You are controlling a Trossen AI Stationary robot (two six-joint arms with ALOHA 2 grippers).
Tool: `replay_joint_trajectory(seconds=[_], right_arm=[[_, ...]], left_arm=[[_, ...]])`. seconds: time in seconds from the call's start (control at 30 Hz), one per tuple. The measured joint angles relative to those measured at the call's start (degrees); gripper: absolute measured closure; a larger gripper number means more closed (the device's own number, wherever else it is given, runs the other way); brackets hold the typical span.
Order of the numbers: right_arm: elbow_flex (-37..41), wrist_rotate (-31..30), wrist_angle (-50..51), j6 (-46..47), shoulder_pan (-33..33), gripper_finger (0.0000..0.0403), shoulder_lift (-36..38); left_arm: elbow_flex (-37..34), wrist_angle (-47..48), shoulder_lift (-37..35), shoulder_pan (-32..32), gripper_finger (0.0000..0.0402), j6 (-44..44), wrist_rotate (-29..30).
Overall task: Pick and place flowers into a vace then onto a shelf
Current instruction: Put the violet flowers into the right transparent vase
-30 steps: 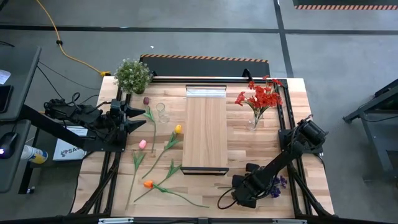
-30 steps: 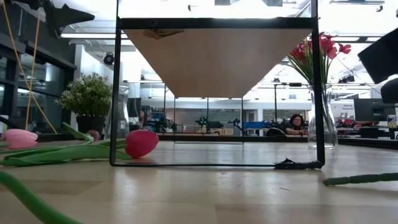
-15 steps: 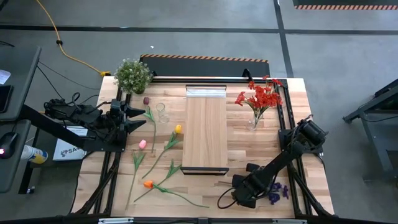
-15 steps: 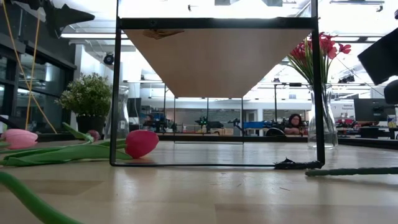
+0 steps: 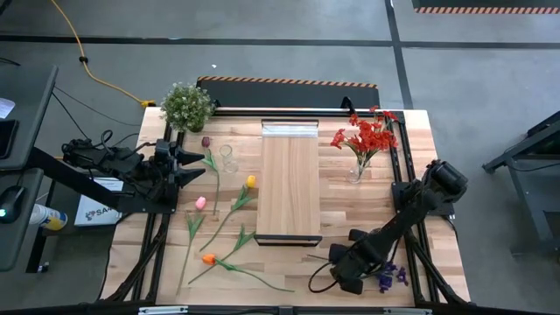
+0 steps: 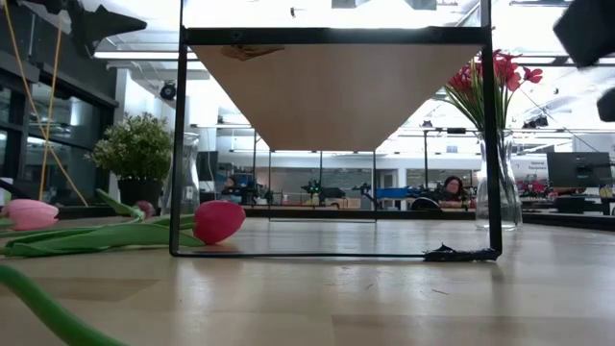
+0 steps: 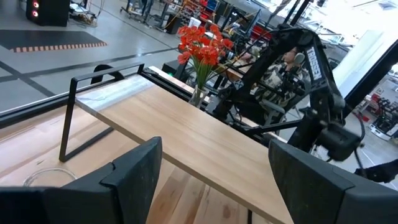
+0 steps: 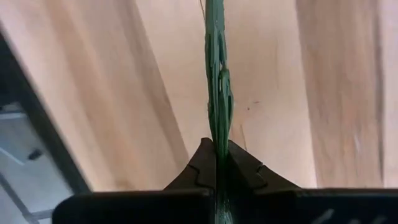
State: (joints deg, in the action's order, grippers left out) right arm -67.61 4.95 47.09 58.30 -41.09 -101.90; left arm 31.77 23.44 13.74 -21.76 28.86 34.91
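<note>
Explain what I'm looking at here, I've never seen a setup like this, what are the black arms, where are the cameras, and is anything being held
These are two robot arms at a wooden table, each ending in a two-finger end effector. One picture looks straight down from above, one sits level with the tabletop, and one camera rides on each wrist.

On the table lie loose artificial flowers, a raised wooden shelf in the middle, an empty glass vase, a vase of red flowers and a potted plant.

The right end effector, near the table's front edge, is shut on a green flower stem; purple blooms show beside it from above. The left end effector waits open by the empty vase, holding nothing.
</note>
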Motion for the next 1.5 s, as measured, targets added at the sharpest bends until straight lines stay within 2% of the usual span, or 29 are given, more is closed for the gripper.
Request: replay_joint_trajectory(seconds=[0.4, 0.67, 1.0, 1.17, 1.33, 1.5], right_arm=[[-0.86, -0.59, 2.18, 4.38, -0.21, 0.0399, 10.65], [-11.40, 0.48, 11.69, -0.11, -0.21, 0.0399, 11.13], [-24.86, -11.93, 24.92, -0.28, -0.12, 0.0400, 11.08], [-28.20, -17.31, 27.16, -1.25, -0.12, 0.0400, 11.05], [-31.05, -23.17, 27.02, -5.77, 0.96, 0.0400, 10.50], [-36.84, -28.99, 27.10, -14.29, 2.62, 0.0400, 8.25]], left_arm=[[0.00, -1.53, 0.02, 0.00, 0.0076, 0.31, -3.46], [0.00, -1.53, 0.02, 0.00, 0.0076, 0.27, -3.06], [-0.01, -3.60, 0.02, 0.00, 0.0076, 1.97, -3.23], [-0.02, -6.91, 0.02, 0.00, 0.0076, 5.18, -6.55], [-0.02, -7.50, 0.03, 0.00, 0.0076, 9.03, -10.57], [-0.02, -7.53, 0.10, 0.00, 0.0076, 11.93, -11.66]])
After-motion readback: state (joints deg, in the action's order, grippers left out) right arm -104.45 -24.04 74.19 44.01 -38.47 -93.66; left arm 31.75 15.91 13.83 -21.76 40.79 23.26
